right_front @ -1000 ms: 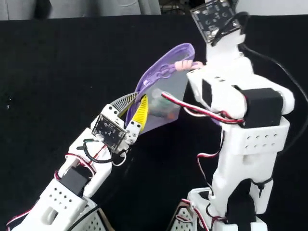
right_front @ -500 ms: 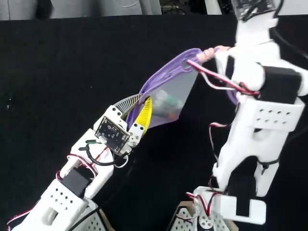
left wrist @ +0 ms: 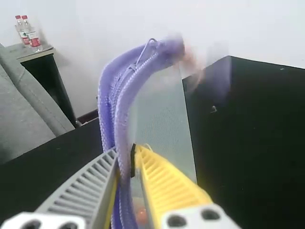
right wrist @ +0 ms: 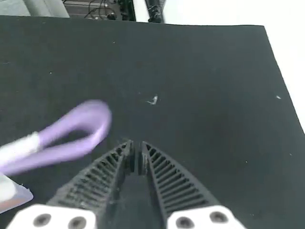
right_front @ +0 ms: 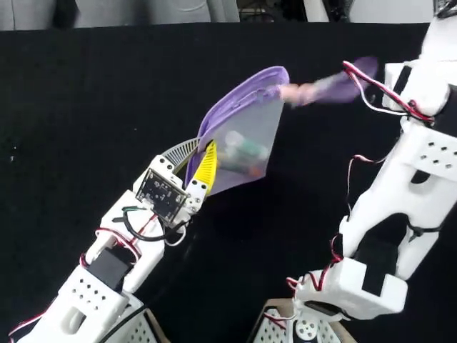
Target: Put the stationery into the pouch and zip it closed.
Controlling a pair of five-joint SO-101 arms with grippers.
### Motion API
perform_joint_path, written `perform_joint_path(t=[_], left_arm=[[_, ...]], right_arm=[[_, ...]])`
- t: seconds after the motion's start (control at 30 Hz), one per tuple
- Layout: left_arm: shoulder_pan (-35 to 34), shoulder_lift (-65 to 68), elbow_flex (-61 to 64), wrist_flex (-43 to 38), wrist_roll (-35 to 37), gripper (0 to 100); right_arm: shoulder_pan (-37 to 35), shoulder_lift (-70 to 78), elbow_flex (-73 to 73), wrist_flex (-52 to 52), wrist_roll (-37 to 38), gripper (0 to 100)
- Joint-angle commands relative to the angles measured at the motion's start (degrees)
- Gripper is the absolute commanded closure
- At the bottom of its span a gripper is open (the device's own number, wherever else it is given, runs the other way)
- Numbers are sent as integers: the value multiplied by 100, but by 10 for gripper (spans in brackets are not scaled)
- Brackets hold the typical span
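Observation:
A translucent purple pouch [right_front: 239, 143] hangs above the black table [right_front: 86, 107], with green, white and red stationery [right_front: 241, 153] showing through its side. My left gripper [right_front: 204, 148] is shut on the pouch's zip edge [left wrist: 125, 143], which sits between the grey and yellow fingers [left wrist: 162, 179]. A pink pull and a purple strap loop [right_front: 335, 86] stream off the pouch's top corner toward the right arm [right_front: 421, 100]. My right gripper [right wrist: 137, 149] is shut with nothing between its fingers. The purple loop [right wrist: 78, 129] sits beside it, blurred.
Both arm bases [right_front: 314, 321] stand at the table's near edge. A grey sofa [left wrist: 24, 124] and a dark side table with bottles [left wrist: 33, 47] lie beyond the table's edge. Bare black cloth [right wrist: 200, 86] stretches past the right gripper.
The right arm has swung right and away from the pouch, drawing the pink pull and strap out with it. The pouch's mouth looks narrower. The left arm has kept its hold.

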Motion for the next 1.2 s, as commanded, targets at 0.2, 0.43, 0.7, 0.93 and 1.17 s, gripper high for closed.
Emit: perform_joint_path(t=[0.2,0.43,0.7,0.93,1.17], left_arm=[[66,62,409,53,-70,972],[75,62,409,26,-70,972],[84,53,382,18,-26,972],[84,53,382,18,-26,972],[84,53,374,18,-18,972]], right_arm=[[193,66,-207,202,-132,983],[-527,-479,40,431,-800,704],[-1705,-2308,1815,149,-1319,819],[-2497,-3846,4338,-1345,-1336,821],[-2505,-5349,6633,-2831,-1670,821]])
